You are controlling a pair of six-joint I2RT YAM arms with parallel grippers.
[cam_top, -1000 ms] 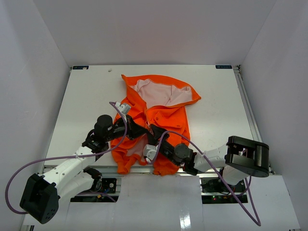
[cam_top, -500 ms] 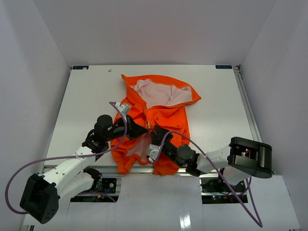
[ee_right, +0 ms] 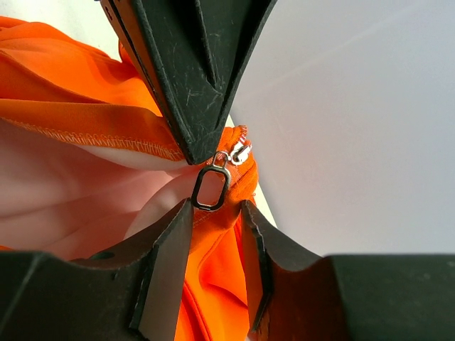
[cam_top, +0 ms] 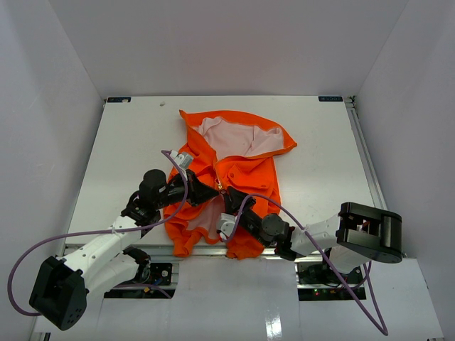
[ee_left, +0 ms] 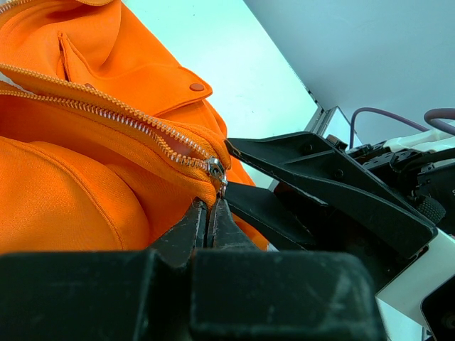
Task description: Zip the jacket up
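The orange jacket (cam_top: 245, 170) lies partly open in the middle of the table, its pale lining showing at the top. My left gripper (cam_top: 215, 190) is shut on the jacket's fabric (ee_left: 85, 185) just below the zipper slider (ee_left: 215, 168); its tips (ee_left: 208, 207) are pressed together. My right gripper (cam_top: 226, 197) faces it from the right. In the right wrist view that gripper (ee_right: 215, 207) stands open, with orange fabric in the gap. The metal zipper pull (ee_right: 211, 189) hangs just beyond its tips. The left gripper's black fingers (ee_right: 188, 78) come down to the pull from above.
The white table (cam_top: 128, 142) is walled in on three sides. A metal rail (cam_top: 364, 156) runs along its right edge. Purple cables (cam_top: 178, 192) loop over both arms, close to the jacket. The right arm's fingers (ee_left: 320, 177) fill the right side of the left wrist view.
The right arm's wrist has shifted a little to the right and toward the near edge. The left arm and the jacket have not moved.
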